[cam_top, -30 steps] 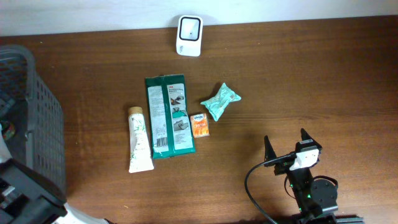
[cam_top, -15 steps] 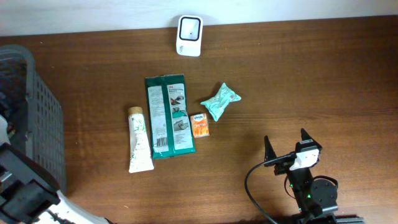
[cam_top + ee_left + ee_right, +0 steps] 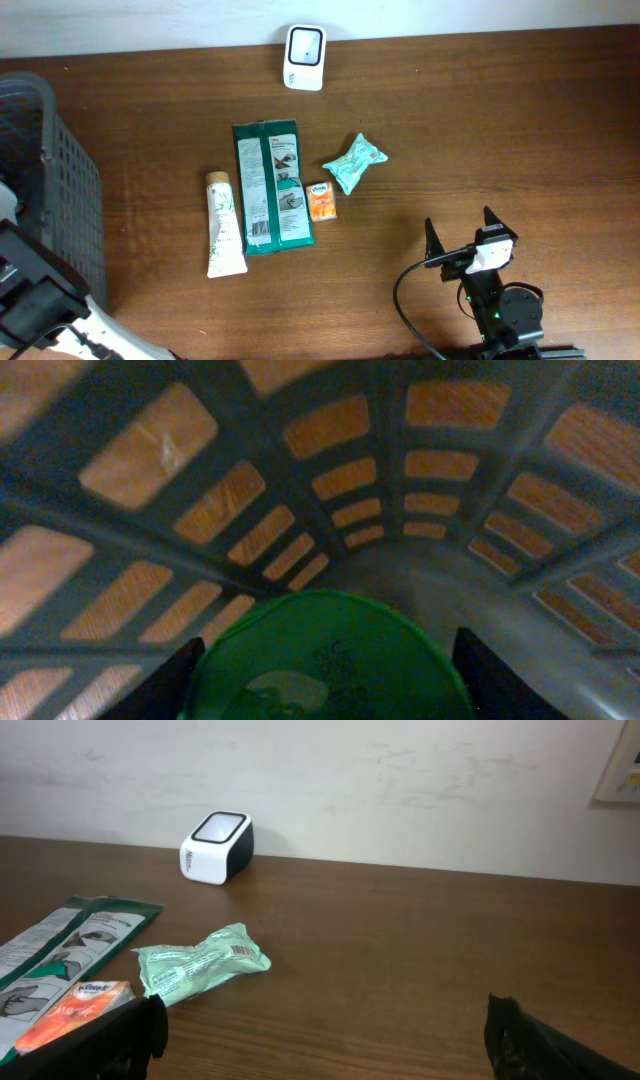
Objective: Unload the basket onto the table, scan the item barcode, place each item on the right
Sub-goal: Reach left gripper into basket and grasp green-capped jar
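Hanging inside a grey slatted basket (image 3: 60, 200) at the left edge of the wooden tabletop (image 3: 500, 120), the left claw (image 3: 325, 665) is closed around a green round-topped item (image 3: 320, 630). Its dark fingers (image 3: 165, 685) press against either side. The item sits low in the basket, and its printing is too blurred to read. A white barcode scanner (image 3: 304, 57) stands at the far edge, near the middle. Four things lie in the centre of the tabletop:

- a white tube (image 3: 225, 225)
- a long green packet (image 3: 272, 187) just to the tube's right
- a small orange box (image 3: 321, 200) against the packet's right edge
- a crumpled teal pack (image 3: 354, 162) just beyond the box

At the near right, the right claw (image 3: 460, 232) stands wide open and empty, well apart from everything.
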Robot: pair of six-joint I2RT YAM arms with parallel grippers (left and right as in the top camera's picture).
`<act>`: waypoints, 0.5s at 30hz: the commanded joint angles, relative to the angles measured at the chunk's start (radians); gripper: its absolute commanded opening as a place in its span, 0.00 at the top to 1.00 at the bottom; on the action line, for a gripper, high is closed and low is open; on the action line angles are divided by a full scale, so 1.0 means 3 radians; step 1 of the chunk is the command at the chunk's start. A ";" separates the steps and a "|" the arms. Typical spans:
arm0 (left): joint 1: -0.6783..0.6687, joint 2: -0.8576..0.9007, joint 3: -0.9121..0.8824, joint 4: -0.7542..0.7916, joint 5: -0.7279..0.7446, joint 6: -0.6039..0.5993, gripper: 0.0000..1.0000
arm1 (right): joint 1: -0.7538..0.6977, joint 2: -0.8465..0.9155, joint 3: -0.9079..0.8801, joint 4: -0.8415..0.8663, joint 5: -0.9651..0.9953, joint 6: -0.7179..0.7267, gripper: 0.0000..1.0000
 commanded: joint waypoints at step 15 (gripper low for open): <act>-0.0100 -0.1830 0.0028 -0.0200 0.1083 -0.0018 0.62 | -0.0017 -0.0023 -0.0018 -0.0014 -0.0017 -0.0019 0.02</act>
